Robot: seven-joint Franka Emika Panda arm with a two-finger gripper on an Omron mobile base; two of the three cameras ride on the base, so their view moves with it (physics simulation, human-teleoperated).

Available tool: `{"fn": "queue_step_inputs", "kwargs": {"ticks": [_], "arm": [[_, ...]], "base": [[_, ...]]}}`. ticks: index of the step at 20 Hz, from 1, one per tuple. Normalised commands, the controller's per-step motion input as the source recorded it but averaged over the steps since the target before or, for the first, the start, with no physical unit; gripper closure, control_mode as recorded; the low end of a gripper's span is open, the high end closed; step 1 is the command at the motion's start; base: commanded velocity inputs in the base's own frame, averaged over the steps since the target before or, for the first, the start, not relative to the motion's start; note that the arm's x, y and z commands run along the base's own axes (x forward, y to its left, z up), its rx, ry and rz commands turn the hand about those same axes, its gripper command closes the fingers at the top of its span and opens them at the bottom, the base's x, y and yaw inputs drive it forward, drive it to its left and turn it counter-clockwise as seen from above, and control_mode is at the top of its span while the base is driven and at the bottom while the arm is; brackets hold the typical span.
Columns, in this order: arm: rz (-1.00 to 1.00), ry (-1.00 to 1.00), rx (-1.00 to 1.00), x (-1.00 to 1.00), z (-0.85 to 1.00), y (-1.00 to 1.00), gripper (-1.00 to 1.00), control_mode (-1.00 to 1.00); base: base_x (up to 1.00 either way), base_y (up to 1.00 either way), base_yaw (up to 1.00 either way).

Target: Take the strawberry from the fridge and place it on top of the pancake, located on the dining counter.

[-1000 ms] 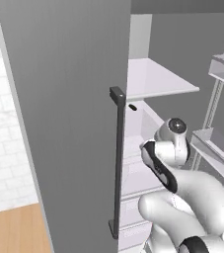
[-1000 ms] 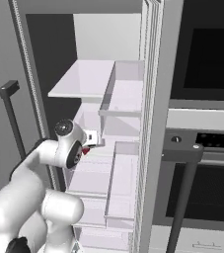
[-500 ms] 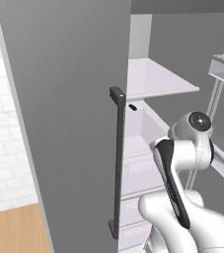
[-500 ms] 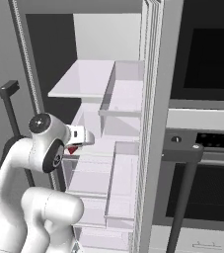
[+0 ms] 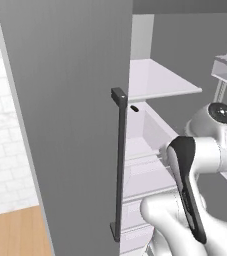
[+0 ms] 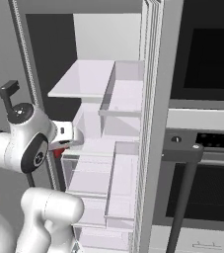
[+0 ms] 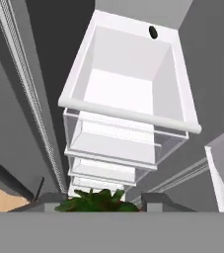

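My gripper (image 6: 65,144) is shut on the strawberry (image 6: 58,151), a small red berry hanging under the white hand just outside the fridge (image 6: 91,85). In the hand view the berry's green leaves (image 7: 96,201) sit between my two dark fingertips (image 7: 52,203), below the open white fridge drawer (image 7: 126,84). The grey door (image 5: 60,120) stands shut to my left. The pancake and the dining counter are out of view.
The door's dark vertical handle (image 5: 118,165) is close to my forearm. White shelves (image 5: 157,80) and clear drawers (image 6: 96,173) fill the fridge. A dark wall oven (image 6: 207,64) with a bar handle (image 6: 181,197) stands to the right. Wooden floor (image 5: 15,230) shows at lower left.
My hand has drawn back out of the fridge with the strawberry, shifting left in the right base view. The elbow has swung up and right in the left base view.
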Motion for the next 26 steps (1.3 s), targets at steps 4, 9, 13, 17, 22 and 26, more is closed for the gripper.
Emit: {"fn": "queue_step_inputs", "kwargs": {"ticks": [4,9,13,17,22,26], "arm": [[0.05,0.01,-0.04,-0.33,-0.15,0.19,1.0,1.0],[0.0,0.0,0.0,0.0,0.0,0.0,1.0,1.0],[0.0,0.0,0.0,0.0,0.0,0.0,1.0,1.0],[0.0,0.0,0.0,0.0,0.0,0.0,1.0,1.0],[0.0,0.0,0.0,0.0,0.0,0.0,1.0,1.0],[0.0,0.0,0.0,0.0,0.0,0.0,1.0,1.0]], "base": [[-0.49,0.16,0.06],[-1.0,0.14,0.07],[-1.0,0.21,-0.09],[-1.0,0.11,-0.53],[-0.71,0.08,-0.82],[-0.34,0.05,-0.94]]}}
